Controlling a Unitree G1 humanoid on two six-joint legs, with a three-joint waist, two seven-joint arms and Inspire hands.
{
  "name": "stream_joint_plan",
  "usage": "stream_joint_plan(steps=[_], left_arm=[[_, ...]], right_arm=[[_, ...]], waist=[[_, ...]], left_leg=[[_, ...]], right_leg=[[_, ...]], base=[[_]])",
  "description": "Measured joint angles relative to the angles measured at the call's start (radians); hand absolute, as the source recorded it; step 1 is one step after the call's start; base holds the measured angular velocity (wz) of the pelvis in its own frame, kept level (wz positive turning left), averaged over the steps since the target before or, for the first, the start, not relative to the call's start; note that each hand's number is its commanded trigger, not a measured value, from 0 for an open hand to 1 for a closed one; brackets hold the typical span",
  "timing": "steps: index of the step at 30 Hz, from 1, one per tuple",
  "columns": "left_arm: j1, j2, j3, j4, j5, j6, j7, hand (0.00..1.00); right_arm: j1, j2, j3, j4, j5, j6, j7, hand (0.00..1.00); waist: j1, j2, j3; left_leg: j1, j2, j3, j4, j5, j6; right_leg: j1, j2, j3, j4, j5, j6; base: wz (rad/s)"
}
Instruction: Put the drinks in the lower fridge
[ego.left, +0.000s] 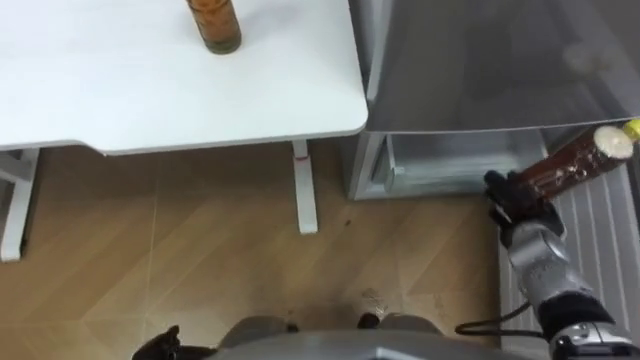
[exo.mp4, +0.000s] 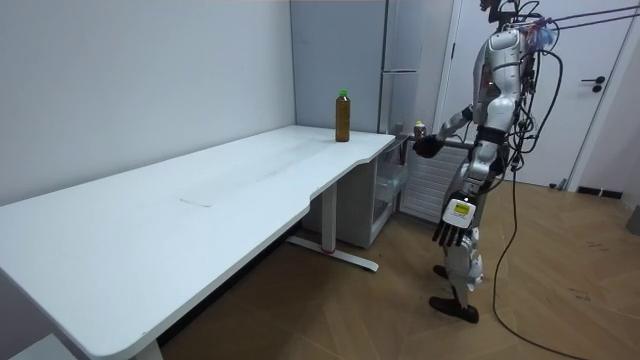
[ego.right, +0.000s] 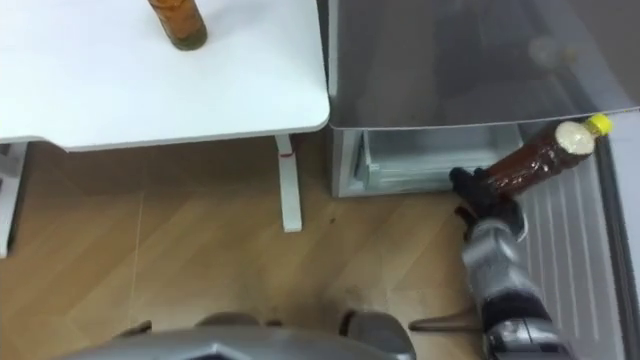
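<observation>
My right hand (ego.left: 514, 203) is shut on a brown drink bottle with a yellow cap (ego.left: 578, 160). It holds the bottle tilted in front of the open lower fridge compartment (ego.left: 445, 160), cap pointing right. In the right eye view the same hand (ego.right: 481, 195) grips the bottle (ego.right: 535, 158) by its base. A second brown drink bottle (ego.left: 214, 24) stands upright on the white table (ego.left: 150, 90); in the room view it has a green cap (exo.mp4: 342, 116). My left hand (exo.mp4: 450, 230) hangs at my side with relaxed fingers and holds nothing.
The grey fridge (exo.mp4: 400, 90) stands at the table's far end, and I stand in front of it on the wooden floor. Its lower door (ego.left: 590, 240), ribbed on the inside, is swung open to my right. A table leg (ego.left: 304, 190) stands left of the fridge.
</observation>
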Motion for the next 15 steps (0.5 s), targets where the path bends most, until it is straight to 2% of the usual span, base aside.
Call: stream_joint_plan(steps=[4, 5, 6, 7, 9, 11, 13, 15], left_arm=[[-0.038, 0.002, -0.028, 0.004, -0.013, 0.002, 0.020, 0.00], [-0.049, 0.001, -0.029, 0.006, -0.021, 0.002, 0.023, 0.00], [-0.069, 0.000, -0.029, 0.012, -0.028, 0.006, 0.029, 0.00], [-0.087, -0.002, -0.027, 0.018, -0.028, 0.005, 0.036, 0.00], [-0.107, -0.006, -0.026, 0.029, -0.028, 0.004, 0.042, 0.00], [-0.129, -0.009, -0.027, 0.039, -0.028, 0.003, 0.042, 0.00], [-0.161, -0.009, -0.028, 0.039, -0.028, 0.003, 0.044, 0.00], [-0.186, -0.013, -0.031, 0.040, -0.028, 0.003, 0.053, 0.00]], right_arm=[[-0.084, -0.001, 0.000, 0.094, 0.002, 0.005, 0.020, 1.00], [-0.092, -0.001, -0.002, 0.101, 0.001, 0.006, 0.020, 1.00], [-0.106, -0.001, -0.002, 0.111, -0.002, 0.008, 0.023, 1.00], [-0.119, -0.001, -0.002, 0.126, -0.004, 0.013, 0.033, 1.00], [-0.129, -0.001, -0.006, 0.133, -0.004, 0.023, 0.043, 1.00], [-0.131, -0.001, -0.005, 0.133, -0.004, 0.025, 0.054, 1.00], [-0.142, -0.001, -0.006, 0.136, -0.003, 0.025, 0.056, 1.00], [-0.160, -0.003, -0.005, 0.157, -0.003, 0.025, 0.073, 1.00]], waist=[[0.015, 0.000, 0.0046], [0.019, -0.003, 0.0073], [0.022, -0.010, 0.0140], [0.023, -0.013, 0.0183], [0.026, -0.015, 0.0211], [0.029, -0.016, 0.0240], [0.040, -0.021, 0.0317], [0.047, -0.022, 0.0346]], left_leg=[[-0.082, -0.001, 0.001, 0.043, 0.005, 0.002], [-0.098, -0.003, 0.001, 0.055, 0.004, 0.002], [-0.126, -0.015, 0.001, 0.074, 0.004, 0.002], [-0.152, -0.015, 0.001, 0.091, 0.004, 0.003], [-0.190, -0.020, 0.003, 0.120, 0.004, 0.003], [-0.233, -0.031, 0.000, 0.155, 0.002, 0.006], [-0.291, -0.033, -0.003, 0.192, 0.001, 0.007], [-0.336, -0.033, -0.002, 0.219, -0.001, 0.009]], right_leg=[[-0.086, -0.020, -0.016, 0.059, -0.006, -0.009], [-0.105, -0.026, -0.015, 0.081, -0.010, -0.010], [-0.141, -0.041, -0.013, 0.118, -0.019, -0.013], [-0.171, -0.052, -0.013, 0.150, -0.029, -0.014], [-0.211, -0.056, -0.011, 0.179, -0.037, -0.015], [-0.250, -0.073, -0.016, 0.211, -0.046, -0.019], [-0.312, -0.086, -0.013, 0.259, -0.055, -0.023], [-0.356, -0.090, -0.011, 0.287, -0.055, -0.023]], base=[[0.04], [0.09], [0.13], [0.14], [0.10], [0.13], [0.12], [0.04]])
